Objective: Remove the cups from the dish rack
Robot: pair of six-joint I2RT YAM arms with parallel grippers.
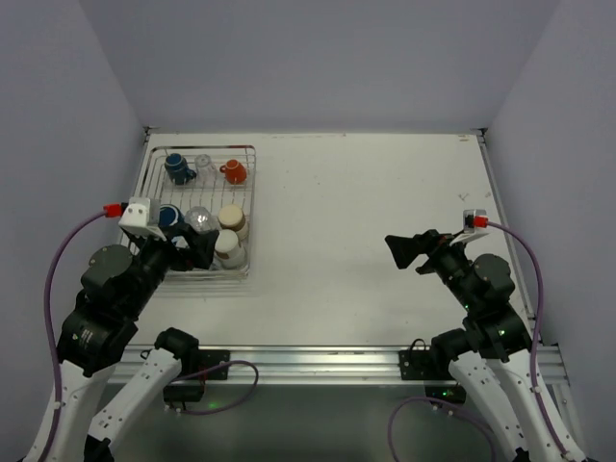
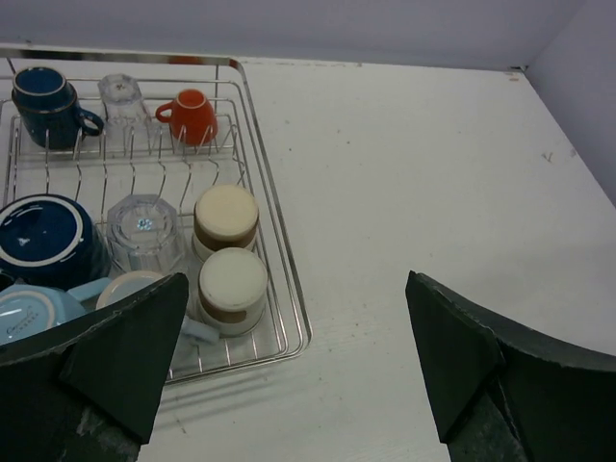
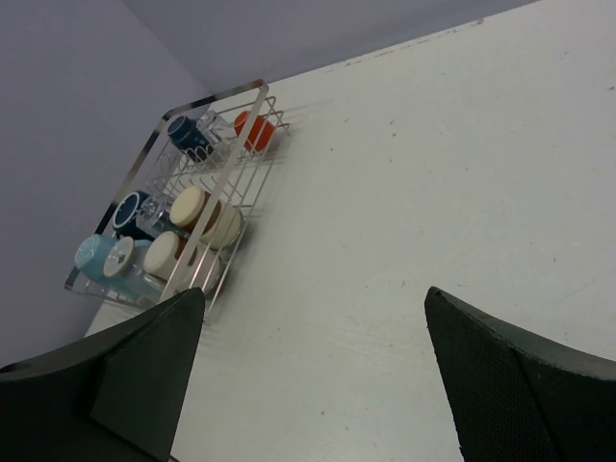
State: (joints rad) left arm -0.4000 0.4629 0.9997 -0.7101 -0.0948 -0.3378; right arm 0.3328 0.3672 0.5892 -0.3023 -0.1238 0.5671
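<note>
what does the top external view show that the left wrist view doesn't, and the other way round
Only the top external view: most of both arms, and the right gripper open over bare table. Only the left wrist view: the light blue cup at the rack's near left, which the left gripper covers from above. Both: the dish rack, orange-red mug, dark blue mug, clear glasses and two cream cups.

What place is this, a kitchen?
Probably a robot test booth, not a kitchen: a white table boxed in by plain walls, left arm and right arm bolted at its edge, and a dish rack of cups.
</note>
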